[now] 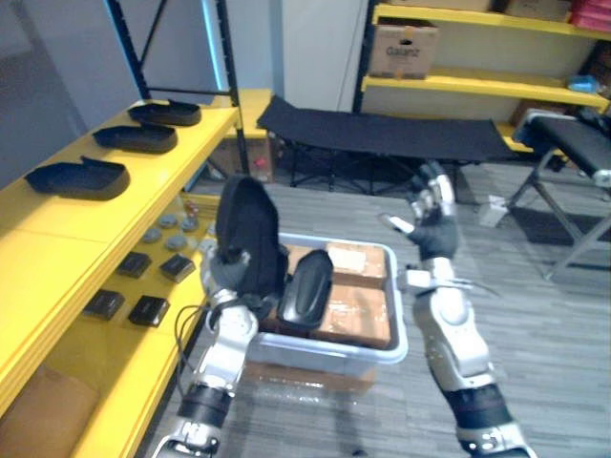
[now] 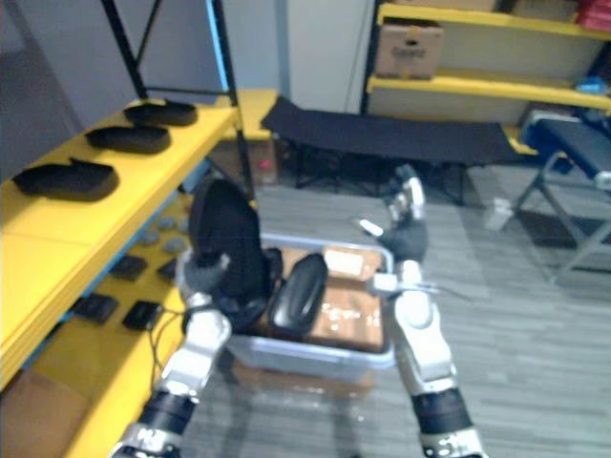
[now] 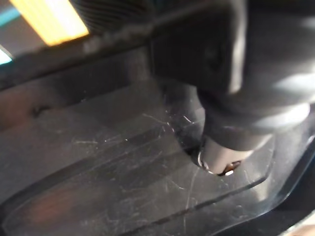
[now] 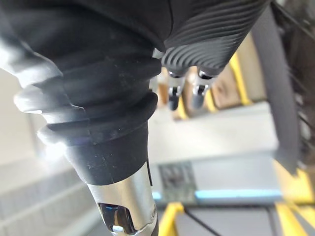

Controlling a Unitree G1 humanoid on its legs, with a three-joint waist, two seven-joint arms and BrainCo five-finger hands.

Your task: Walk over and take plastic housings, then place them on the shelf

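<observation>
Black plastic housing (image 1: 246, 224): we are clamping it upright in our left hand (image 1: 225, 274), centre frame; our right hand (image 1: 431, 227) is hovering, fingers splayed.

Left hand (image 1: 225, 272): we lose its fingers behind the housing (image 1: 246, 229) over the bin (image 1: 363, 351).
Small dark items (image 1: 148, 310) left of the bin: we cannot identify them.

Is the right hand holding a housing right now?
No, the right hand is raised empty with straight fingers; the left hand grips the housing.
</observation>
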